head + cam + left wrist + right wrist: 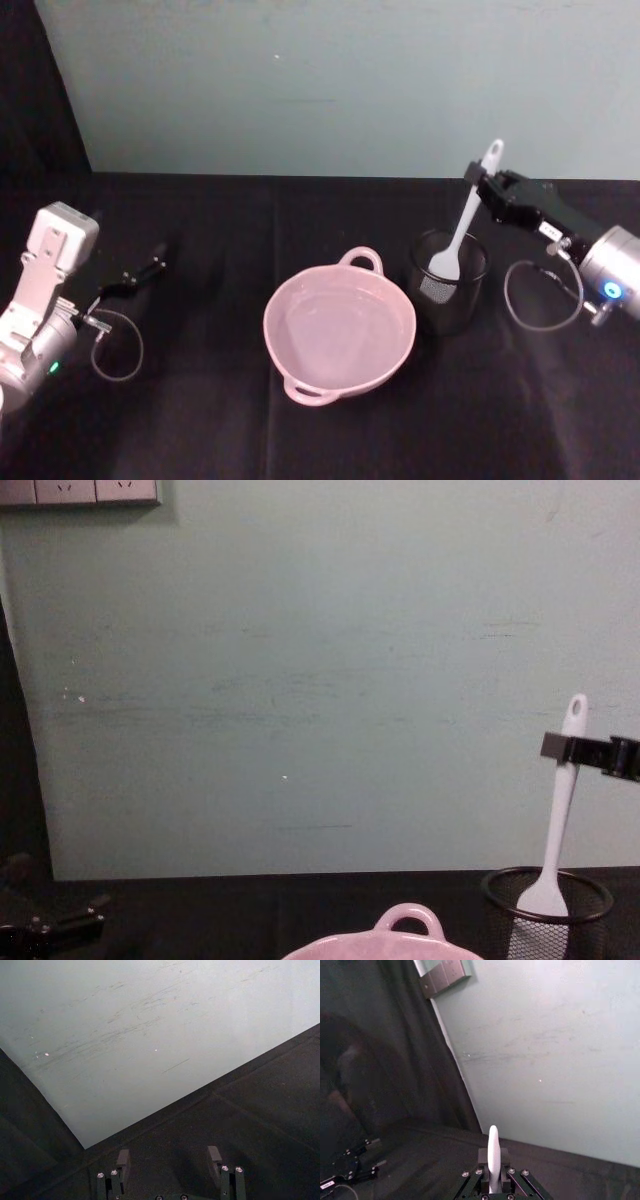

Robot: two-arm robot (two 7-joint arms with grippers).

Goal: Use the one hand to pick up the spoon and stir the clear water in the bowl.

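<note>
The white spoon (463, 219) stands tilted with its broad blade down inside a black wire-mesh cup (447, 282). My right gripper (476, 180) is shut on the upper handle, just below the holed end. In the chest view the spoon (558, 825) rises from the cup (546, 913) with the gripper (560, 747) clamped across it. In the right wrist view the handle tip (493, 1152) sticks up between the fingers. The pale pink bowl (339, 332) with clear water sits left of the cup, mid-table. My left gripper (152, 265) rests open at the far left, its fingers (123, 1162) holding nothing.
A black cloth (200, 420) covers the table, backed by a pale green wall (330, 80). Loose cable loops hang beside each wrist, one (118, 345) on the left and one (542, 295) on the right. The bowl's rim (405, 930) shows low in the chest view.
</note>
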